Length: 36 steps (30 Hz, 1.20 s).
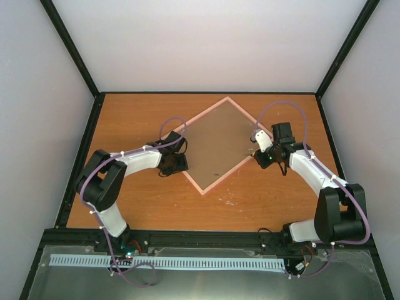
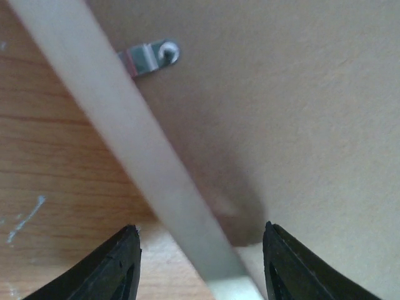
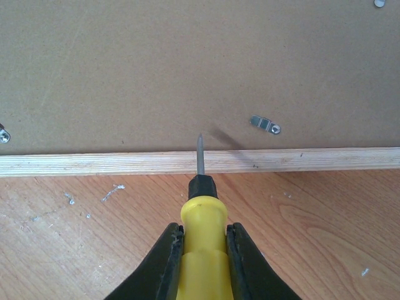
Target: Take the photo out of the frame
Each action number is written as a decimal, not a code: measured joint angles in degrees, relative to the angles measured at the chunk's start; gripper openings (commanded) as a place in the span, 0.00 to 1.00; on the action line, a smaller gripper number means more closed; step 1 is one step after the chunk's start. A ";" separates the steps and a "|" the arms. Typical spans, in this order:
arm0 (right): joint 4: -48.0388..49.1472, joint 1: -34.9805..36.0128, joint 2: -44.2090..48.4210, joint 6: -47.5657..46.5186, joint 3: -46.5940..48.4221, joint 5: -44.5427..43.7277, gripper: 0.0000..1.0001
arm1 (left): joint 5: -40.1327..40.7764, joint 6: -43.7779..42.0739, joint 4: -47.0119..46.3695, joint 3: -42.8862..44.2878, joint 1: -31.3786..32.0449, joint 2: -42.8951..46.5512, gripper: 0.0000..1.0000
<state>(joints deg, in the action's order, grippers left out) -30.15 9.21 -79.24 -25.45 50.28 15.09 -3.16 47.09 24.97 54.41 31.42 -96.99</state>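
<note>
While I look down from the top external camera, the frame (image 1: 229,175) lies face down as a diamond in the middle of the table (image 1: 144,206), its pale pink edge running round the brown backing board (image 1: 219,140). The left gripper (image 1: 178,164) sits at the frame's lower left edge and the right gripper (image 1: 262,156) at its right corner. From this height I cannot tell how either pair of fingers stands. The photo is hidden from me in every view.

In the left wrist view, the frame (image 2: 125,119) crosses the picture as a pale rail from upper left to bottom centre. The table (image 2: 50,187) is at left and the backing board (image 2: 281,125) at right. A small metal clip (image 2: 153,57) bridges rail and board near the top. The left gripper (image 2: 200,262) has its two black fingers (image 2: 119,272) spread apart, one on each side of the rail, gripping nothing.

In the right wrist view, the right gripper (image 3: 204,256) is clamped on the yellow handle of a screwdriver (image 3: 203,225). Its thin blade points up across the frame (image 3: 94,164), a horizontal pale strip here. The tip ends just over the lower edge of the backing board (image 3: 187,62). A metal clip (image 3: 264,124) lies on the board to the right of the tip, apart from it. The table (image 3: 312,237) fills the bottom.
</note>
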 measured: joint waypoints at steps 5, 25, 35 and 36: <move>0.00 -0.17 0.00 -0.02 -0.09 0.17 0.03 | 1.70 1.86 2.58 4.42 2.62 -4.04 0.41; -0.02 -0.20 0.02 -0.04 -0.50 1.29 0.03 | -0.48 -4.26 -4.44 -12.37 3.15 9.11 0.01; -2.54 -0.24 0.07 -0.26 0.20 6.51 0.03 | 0.44 -13.51 -4.81 -8.61 3.21 6.05 0.01; -2.89 -0.24 0.15 -0.24 0.42 6.80 0.03 | 0.39 -14.75 -4.90 -6.88 3.21 4.46 0.01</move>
<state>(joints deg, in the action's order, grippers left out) -33.04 8.97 -79.09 -25.69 50.70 21.89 -2.76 32.34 20.08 47.53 34.63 -92.53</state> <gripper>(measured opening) 0.153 0.180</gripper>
